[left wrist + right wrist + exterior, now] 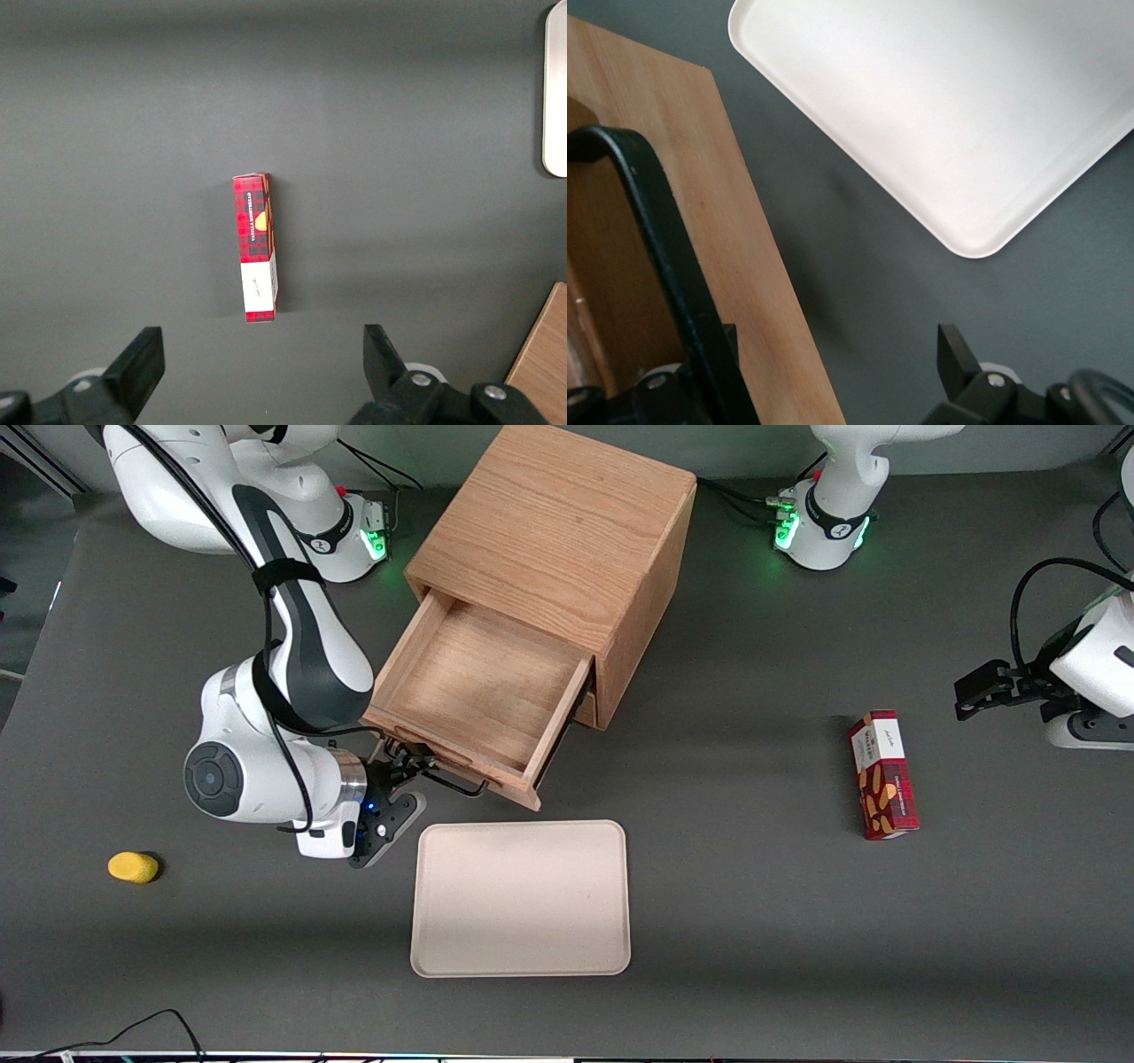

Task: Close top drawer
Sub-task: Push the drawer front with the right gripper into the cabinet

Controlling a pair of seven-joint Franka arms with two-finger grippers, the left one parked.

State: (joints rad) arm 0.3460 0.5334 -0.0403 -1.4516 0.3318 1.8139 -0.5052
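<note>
top drawer (483, 691) pulled open, empty

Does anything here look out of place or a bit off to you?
Mainly the top drawer: it hangs pulled far out of the wooden cabinet, empty inside. The gripper sits at its black handle, fingers open, the bar not between them. Nothing looks spilled or broken.

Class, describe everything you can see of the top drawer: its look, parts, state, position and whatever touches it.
The top drawer is a wide, shallow light-oak box with nothing visible inside, pulled far out of the wooden cabinet. A thin black wire handle is fixed to its front panel. It juts toward the front camera, just short of the cream tray. The gripper is at the handle, its fingers open, the wire across the left one in the wrist view; contact is unclear.
</note>
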